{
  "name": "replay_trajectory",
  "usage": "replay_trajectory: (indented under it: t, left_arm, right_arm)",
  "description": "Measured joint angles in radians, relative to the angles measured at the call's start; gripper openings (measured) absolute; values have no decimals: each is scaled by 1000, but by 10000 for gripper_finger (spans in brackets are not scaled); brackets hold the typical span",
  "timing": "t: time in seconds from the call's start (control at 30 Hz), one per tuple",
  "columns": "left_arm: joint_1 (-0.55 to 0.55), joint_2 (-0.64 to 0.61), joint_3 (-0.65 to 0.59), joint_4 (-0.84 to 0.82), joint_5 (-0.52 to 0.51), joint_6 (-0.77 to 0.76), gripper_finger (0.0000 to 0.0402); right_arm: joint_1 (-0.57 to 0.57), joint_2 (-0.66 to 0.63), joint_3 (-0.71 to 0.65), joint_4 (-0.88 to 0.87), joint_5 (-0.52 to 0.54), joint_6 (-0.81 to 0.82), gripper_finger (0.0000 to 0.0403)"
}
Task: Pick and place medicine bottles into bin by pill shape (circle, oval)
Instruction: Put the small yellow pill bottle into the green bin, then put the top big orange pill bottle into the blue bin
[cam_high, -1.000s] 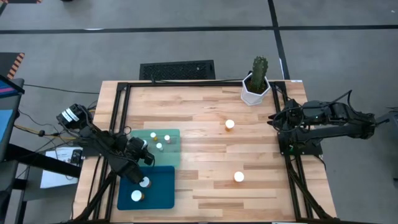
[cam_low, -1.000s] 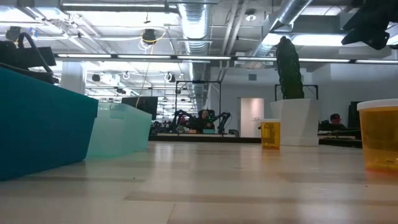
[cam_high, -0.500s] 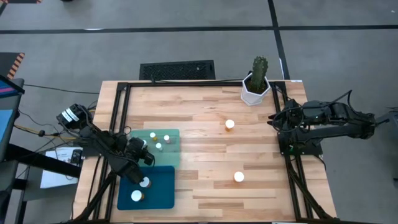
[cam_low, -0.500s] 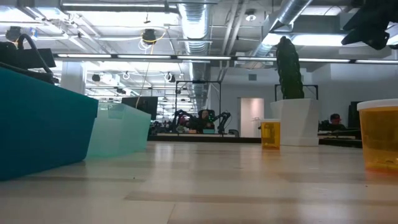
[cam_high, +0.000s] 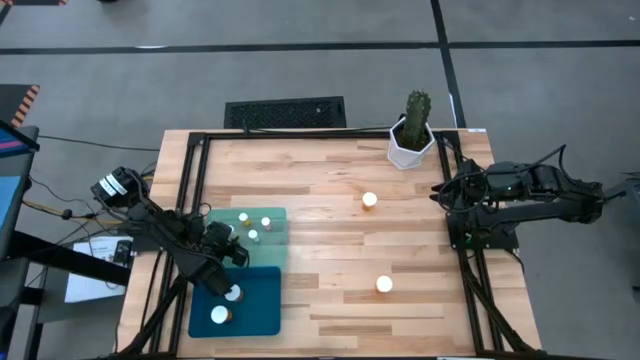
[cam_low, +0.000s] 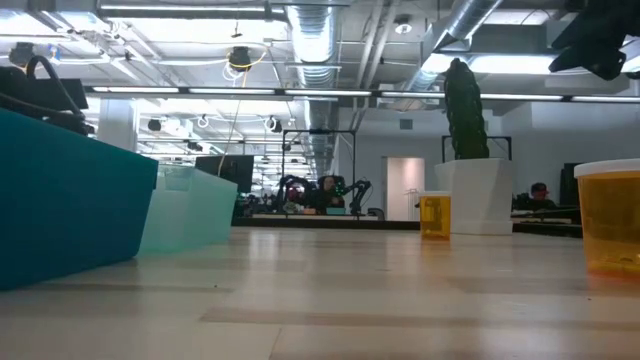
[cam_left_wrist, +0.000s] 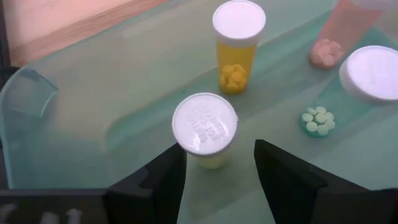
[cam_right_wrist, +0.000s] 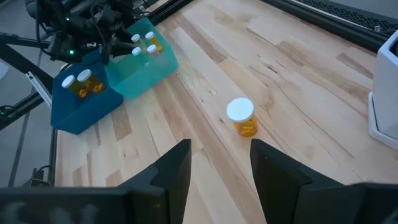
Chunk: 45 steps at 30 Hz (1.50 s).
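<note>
The left gripper (cam_left_wrist: 216, 171) hangs over the pale green bin (cam_high: 275, 240), fingers parted on either side of a bottle (cam_left_wrist: 204, 127) without touching it; the bottle stands upright on the bin floor, white cap up, long axis vertical. In the left wrist view three more bottles stand upright in this bin: one with yellow pills (cam_left_wrist: 238, 43), one with pink pills (cam_left_wrist: 341, 34), and one over green pills (cam_left_wrist: 372, 73) seen mostly as a cap. From above, their white caps cluster near the middle of the green bin.

The dark blue bin (cam_high: 260, 310) lies just beside the green one, nearer the front edge, and holds two upright bottles (cam_high: 220, 315).

Two bottles stand upright on the bare table (cam_high: 330, 180), well apart: one near the middle (cam_high: 370, 200), one toward the front (cam_high: 384, 284).

The right gripper (cam_right_wrist: 221, 165) waits at the table's right edge, fingers apart, holding nothing. A cactus pot (cam_high: 411, 143) stands at the back.
</note>
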Motion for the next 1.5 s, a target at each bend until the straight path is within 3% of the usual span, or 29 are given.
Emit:
replay_trajectory:
  t: [0.47, 1.17, 1.5]
  left_arm:
    - [0, 0, 43, -35, 10, 34, 223]
    - [0, -1, 148, -172, 24, 35, 225]
    - [0, -1, 257, -328, 15, 35, 225]
  right_arm:
    - [0, 0, 0, 0, 0, -2, 175]
    - [0, 0, 0, 1, 0, -2, 175]
    - [0, 0, 0, 0, 0, -8, 175]
